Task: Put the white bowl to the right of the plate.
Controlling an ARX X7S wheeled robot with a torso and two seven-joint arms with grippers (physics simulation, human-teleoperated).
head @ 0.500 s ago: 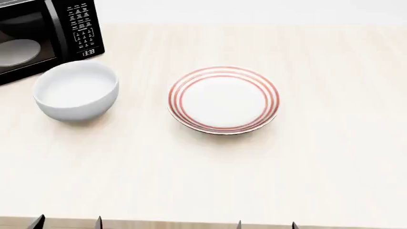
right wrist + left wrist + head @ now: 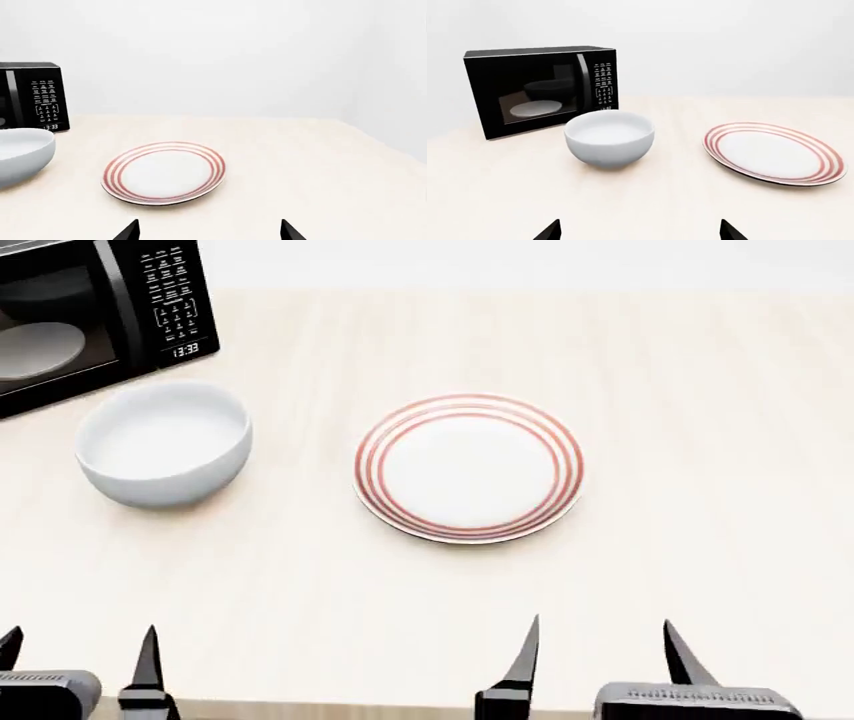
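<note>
1. Your white bowl point(image 2: 164, 443) sits on the table point(image 2: 694, 390) to the left of the plate point(image 2: 469, 467), apart from it and just in front of the microwave point(image 2: 94, 315). That is the wrong side for the job, so nothing has been placed yet.
2. Your left gripper point(image 2: 78, 660) is at the near edge of the table with its two fingers spread and nothing between them. It is well short of the bowl but roughly in line with it, so it looks like the natural arm for the pickup.
3. Your right gripper point(image 2: 601, 650) is also spread wide and empty, at the near edge just right of the plate's centre line. It is nearer the bare stretch of table where the bowl should end up.
4. The bowl is plain glossy white, round and deep, with thick smooth walls and a rounded rim. Expect a slippery surface; I judge a pinch over the rim safer than squeezing the curved outside.
5. The plate is flat and round, white, with two thin red rings near its edge. It lies low, so carry the bowl clear above it.
6. The table is pale, matt, wood-toned and level. The microwave is black and boxy with a shiny door and a keypad; a greyish disc shows inside.
</note>
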